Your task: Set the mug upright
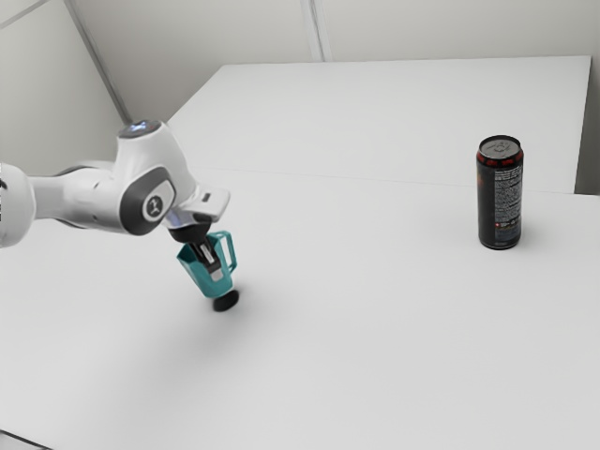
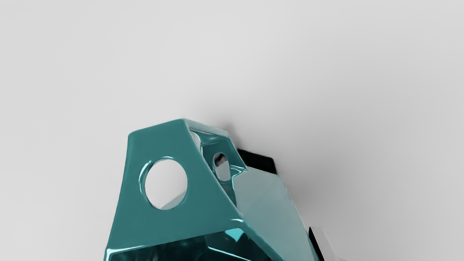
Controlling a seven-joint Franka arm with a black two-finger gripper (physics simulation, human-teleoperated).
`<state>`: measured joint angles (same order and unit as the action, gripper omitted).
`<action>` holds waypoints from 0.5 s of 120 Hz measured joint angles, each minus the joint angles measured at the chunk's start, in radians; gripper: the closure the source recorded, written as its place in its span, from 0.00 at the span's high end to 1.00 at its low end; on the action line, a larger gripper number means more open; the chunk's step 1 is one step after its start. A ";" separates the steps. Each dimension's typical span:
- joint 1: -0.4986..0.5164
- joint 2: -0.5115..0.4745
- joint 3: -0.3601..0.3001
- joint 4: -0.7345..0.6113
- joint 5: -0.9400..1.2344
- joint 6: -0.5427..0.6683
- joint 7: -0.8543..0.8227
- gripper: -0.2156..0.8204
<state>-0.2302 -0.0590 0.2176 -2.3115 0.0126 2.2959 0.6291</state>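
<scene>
Exterior view: the gripper [image 1: 213, 262] is at the mug [image 1: 196, 269], which is tilted, black base [image 1: 226, 301] lowermost. The can [image 1: 500, 202] stands upright on the table [image 1: 375, 356], well apart. Wrist view: mug tilted; jaw state cannot be determined.

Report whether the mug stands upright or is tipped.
Tilted: in the exterior view the mug leans, its open rim up toward that view's left and its dark base lower, toward that view's right.
</scene>
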 joint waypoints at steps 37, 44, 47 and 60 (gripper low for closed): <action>-0.008 0.038 -0.003 -0.008 0.014 0.044 -0.043 0.04; -0.009 0.042 -0.003 -0.008 0.015 0.049 -0.049 0.04; -0.010 0.044 -0.004 -0.008 0.015 0.051 -0.052 0.04; -0.011 0.050 -0.006 -0.011 0.015 0.059 -0.062 0.04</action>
<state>-0.2413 -0.0086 0.2120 -2.3224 0.0276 2.3551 0.5673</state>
